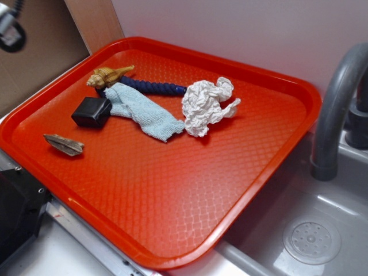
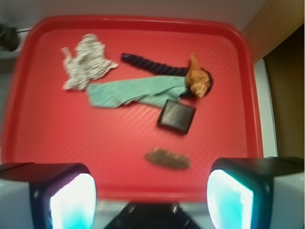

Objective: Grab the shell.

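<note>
- No brand, label or writing can be read on anything in either view.
- The surface is a red plastic tray with a fine diamond-textured floor and a raised rim.
- The tray sits on a grey sink unit; a round drain lies in the basin at its lower right corner, and a grey curved faucet rises beside that edge.
- Behind the tray stands a pale wall, with a wooden panel at the upper left.
- The shell, golden-tan and knobbly, lies at the tray's far left part, its pointed tail aimed toward the wall.
- It rests against one end of a dark blue twisted rope and just above a light blue cloth.
- A black block touches the cloth's left end; a flat grey-brown shard lies apart, nearer the front rim.
- A white knotted bundle sits to the right of the cloth.
- The gripper has its 2 fingers spread wide, holding nothing, well above the table, apart from the shell.
</note>
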### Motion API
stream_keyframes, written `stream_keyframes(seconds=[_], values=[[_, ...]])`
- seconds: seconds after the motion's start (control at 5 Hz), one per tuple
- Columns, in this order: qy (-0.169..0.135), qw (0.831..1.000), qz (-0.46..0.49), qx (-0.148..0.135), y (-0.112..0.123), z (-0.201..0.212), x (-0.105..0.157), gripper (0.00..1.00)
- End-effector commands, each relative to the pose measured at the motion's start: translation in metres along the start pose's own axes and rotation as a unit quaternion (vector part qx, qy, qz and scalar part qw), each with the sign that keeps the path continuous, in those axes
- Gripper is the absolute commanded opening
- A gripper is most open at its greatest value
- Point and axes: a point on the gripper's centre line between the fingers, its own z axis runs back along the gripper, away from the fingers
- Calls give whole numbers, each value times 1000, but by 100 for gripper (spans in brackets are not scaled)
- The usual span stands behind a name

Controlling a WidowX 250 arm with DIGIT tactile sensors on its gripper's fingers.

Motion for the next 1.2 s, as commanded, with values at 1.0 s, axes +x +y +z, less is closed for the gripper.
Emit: stream_keyframes(seconds=[1.0], values=[[47,999,8,6,77,-159,79,100]])
